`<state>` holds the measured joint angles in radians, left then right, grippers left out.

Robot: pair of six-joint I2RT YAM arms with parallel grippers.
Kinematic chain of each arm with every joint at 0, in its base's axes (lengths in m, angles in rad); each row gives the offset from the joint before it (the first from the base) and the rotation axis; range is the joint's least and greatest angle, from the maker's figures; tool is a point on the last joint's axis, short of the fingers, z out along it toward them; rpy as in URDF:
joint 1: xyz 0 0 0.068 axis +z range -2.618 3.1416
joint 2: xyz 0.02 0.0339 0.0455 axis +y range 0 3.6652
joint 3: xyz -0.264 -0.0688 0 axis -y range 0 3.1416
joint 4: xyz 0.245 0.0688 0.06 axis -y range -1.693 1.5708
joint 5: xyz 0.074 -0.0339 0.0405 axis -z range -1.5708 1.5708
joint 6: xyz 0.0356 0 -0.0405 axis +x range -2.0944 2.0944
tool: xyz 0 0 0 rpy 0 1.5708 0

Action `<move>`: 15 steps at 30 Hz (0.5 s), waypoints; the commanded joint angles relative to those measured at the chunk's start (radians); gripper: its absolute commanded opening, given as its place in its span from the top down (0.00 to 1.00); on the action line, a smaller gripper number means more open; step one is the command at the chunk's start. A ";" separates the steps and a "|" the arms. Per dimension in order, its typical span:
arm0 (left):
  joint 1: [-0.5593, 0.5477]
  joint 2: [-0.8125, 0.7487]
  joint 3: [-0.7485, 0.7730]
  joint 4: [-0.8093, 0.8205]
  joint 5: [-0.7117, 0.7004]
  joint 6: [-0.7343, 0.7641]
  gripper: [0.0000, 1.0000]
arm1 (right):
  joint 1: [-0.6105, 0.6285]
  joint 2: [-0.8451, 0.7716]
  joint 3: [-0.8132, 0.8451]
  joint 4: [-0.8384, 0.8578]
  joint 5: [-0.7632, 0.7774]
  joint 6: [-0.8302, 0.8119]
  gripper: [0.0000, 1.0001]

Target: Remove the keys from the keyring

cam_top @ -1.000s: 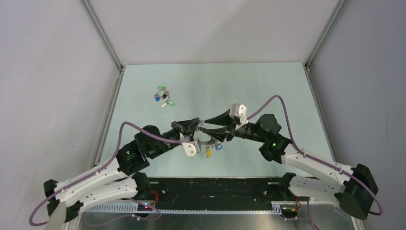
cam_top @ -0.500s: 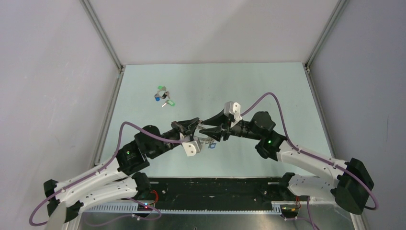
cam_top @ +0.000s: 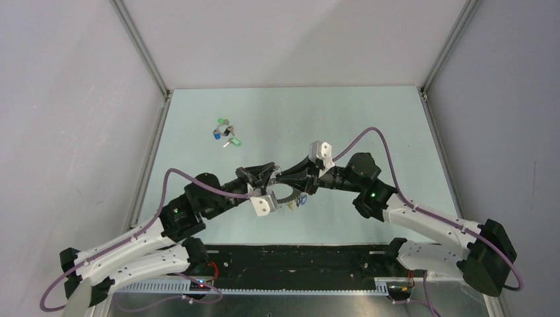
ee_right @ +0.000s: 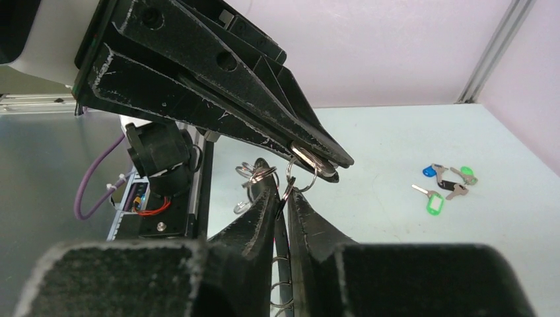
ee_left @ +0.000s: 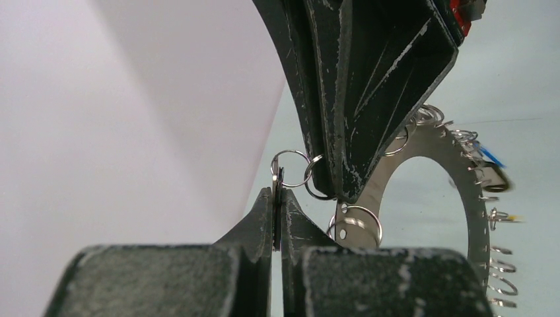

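Both arms reach in over the pale table [cam_top: 370,125] and meet nose to nose above its near half, with the keyring [ee_left: 441,140] held up in the air between them, clear of the surface.

The left gripper [ee_left: 277,201] is clamped tight, its pads squeezed on a thin sliver at the ring's fringe. That piece sits edge-on to the wrist camera, so I cannot say whether it is the rim itself or one of the little loops. The grey disc stands off to one side of the pinch, its wide hole facing the left wrist camera and its edge bristling with small rings.

The right gripper [ee_right: 284,195] comes in from the opposite side, its jaws drawn down to a slit. They nip a wire loop [ee_right: 295,179] right at the tips of the left arm's fingers, almost touching them.

A few keys [cam_top: 300,201] dangle from the ring's lower right edge, a blue tag and a yellowish one among them.

Well apart, on the far left of the table, the loose keys [cam_top: 226,133] lie in a small cluster (green, blue and black tags showing).
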<state>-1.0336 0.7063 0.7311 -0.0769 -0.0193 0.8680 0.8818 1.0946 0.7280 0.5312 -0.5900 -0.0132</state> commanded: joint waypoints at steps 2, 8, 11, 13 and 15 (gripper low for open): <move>0.003 -0.014 0.006 0.062 -0.002 0.013 1.00 | 0.002 -0.049 0.046 -0.013 -0.014 -0.063 0.87; 0.002 -0.018 0.007 0.062 -0.004 0.014 1.00 | -0.002 -0.069 0.046 -0.037 -0.009 -0.125 0.76; 0.003 -0.020 0.004 0.062 -0.003 0.013 1.00 | -0.007 -0.079 0.046 -0.044 0.007 -0.121 0.67; 0.003 -0.019 0.006 0.062 -0.001 0.013 1.00 | -0.008 -0.080 0.047 -0.036 0.010 -0.115 0.66; 0.003 -0.020 0.007 0.062 0.001 0.013 1.00 | -0.008 -0.078 0.046 -0.022 0.014 -0.107 0.72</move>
<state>-1.0332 0.7048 0.7311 -0.0769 -0.0208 0.8703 0.8791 1.0340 0.7288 0.4763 -0.5903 -0.1131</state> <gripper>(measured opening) 0.020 0.320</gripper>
